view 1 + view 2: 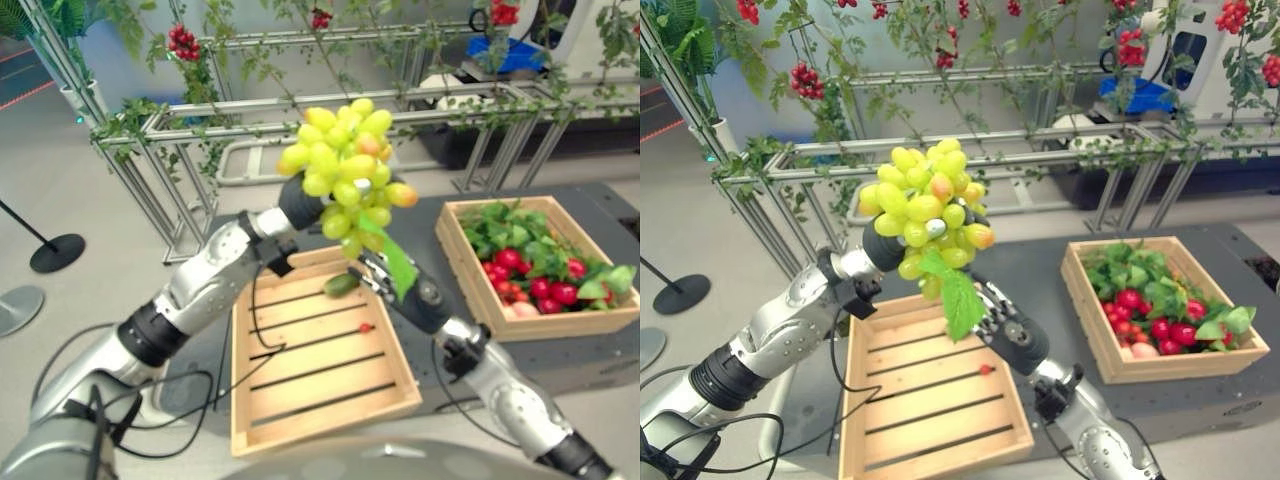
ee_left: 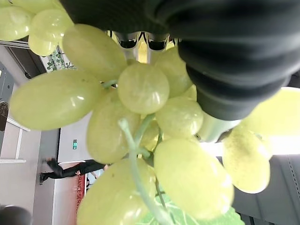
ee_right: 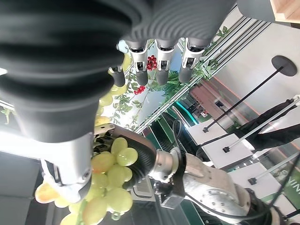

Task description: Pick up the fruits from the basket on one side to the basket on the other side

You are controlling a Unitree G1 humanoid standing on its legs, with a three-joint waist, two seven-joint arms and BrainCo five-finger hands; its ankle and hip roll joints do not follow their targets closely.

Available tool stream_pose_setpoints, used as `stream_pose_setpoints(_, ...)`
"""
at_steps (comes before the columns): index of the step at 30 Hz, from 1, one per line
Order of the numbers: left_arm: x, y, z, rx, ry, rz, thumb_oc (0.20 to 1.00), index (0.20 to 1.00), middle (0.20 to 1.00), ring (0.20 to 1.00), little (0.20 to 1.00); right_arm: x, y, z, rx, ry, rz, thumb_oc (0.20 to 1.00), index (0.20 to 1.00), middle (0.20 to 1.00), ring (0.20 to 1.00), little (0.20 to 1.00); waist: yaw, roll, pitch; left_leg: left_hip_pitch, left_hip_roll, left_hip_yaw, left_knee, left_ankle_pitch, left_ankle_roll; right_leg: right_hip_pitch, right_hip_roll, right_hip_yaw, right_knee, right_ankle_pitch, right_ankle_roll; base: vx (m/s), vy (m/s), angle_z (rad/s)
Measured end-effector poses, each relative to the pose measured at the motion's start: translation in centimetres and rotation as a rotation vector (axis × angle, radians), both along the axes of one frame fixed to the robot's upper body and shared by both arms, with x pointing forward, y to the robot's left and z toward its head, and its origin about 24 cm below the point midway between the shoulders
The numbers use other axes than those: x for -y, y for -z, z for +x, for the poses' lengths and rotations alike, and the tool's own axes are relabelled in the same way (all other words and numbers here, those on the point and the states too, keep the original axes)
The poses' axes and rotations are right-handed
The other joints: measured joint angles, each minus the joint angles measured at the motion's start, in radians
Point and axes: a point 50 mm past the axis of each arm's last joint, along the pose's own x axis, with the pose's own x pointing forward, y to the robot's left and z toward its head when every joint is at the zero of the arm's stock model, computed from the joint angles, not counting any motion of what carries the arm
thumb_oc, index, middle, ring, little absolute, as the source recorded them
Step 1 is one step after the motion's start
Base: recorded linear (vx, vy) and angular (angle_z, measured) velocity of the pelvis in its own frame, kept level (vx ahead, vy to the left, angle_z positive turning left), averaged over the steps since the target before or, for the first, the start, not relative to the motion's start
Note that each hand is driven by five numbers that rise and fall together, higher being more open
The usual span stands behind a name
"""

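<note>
A big bunch of green grapes with a green leaf hangs high over the left wooden crate. My left hand is shut on the bunch from its left side; the grapes crowd round its fingers in the left wrist view. Just under the bunch to the right is my right hand, its fingers straight and holding nothing. The left crate holds a small green fruit and a tiny red one. The right wooden crate is packed with red fruits and leaves.
Both crates sit on a dark table. Behind it runs a metal trellis hung with vines and red berry clusters. A black stanchion base stands on the floor at far left.
</note>
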Motion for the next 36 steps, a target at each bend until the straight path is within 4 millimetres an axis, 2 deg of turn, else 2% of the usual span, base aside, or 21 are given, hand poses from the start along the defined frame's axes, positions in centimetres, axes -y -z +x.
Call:
stream_pose_setpoints(10, -0.4, 1.5, -0.5, -0.051, 0.009, 0.006, 0.200, 0.200, 0.200, 0.200, 0.200, 0.1, -0.3, 0.3, 0.009, 0.014, 0.017, 1.000, 1.000, 1.000, 1.000, 1.000, 0.001, 0.000, 0.000, -0.001, 0.000, 0.000, 0.000, 0.000, 0.000, -0.001, 0.000, 0.000, 0.000, -0.002, 0.002, 0.00, 0.000, 0.00)
stream_pose_setpoints(19, -1.0, 3.7, -1.2, -0.135, 0.016, 0.035, 0.200, 0.200, 0.200, 0.200, 0.200, 1.8, -1.7, 1.4, 0.089, 0.160, 0.055, 1.000, 1.000, 1.000, 1.000, 1.000, 0.001, 0.002, 0.001, -0.001, 0.000, -0.001, 0.000, 0.000, 0.000, -0.001, -0.001, 0.000, -0.001, -0.002, 0.002, 0.00, 0.000, 0.00)
stream_pose_setpoints(28, -1.0, 5.9, -2.2, -0.223, 0.072, 0.129, 0.200, 0.200, 0.200, 0.200, 0.200, 1.7, -1.6, 1.4, 0.080, 0.164, 0.053, 1.000, 1.000, 1.000, 1.000, 1.000, 0.004, -0.001, 0.006, -0.001, 0.000, -0.001, 0.000, 0.000, 0.000, -0.001, 0.000, 0.000, -0.001, -0.002, 0.003, 0.00, 0.000, 0.00)
stream_pose_setpoints(36, -1.3, 6.6, -2.5, -0.251, 0.094, 0.168, 0.200, 0.200, 0.200, 0.200, 0.200, 1.9, -1.8, 1.6, 0.091, 0.160, 0.035, 1.000, 1.000, 1.000, 1.000, 1.000, 0.004, -0.001, 0.025, -0.001, 0.001, -0.002, 0.000, 0.000, 0.000, -0.001, 0.000, 0.000, -0.001, -0.002, 0.003, 0.00, 0.000, 0.00)
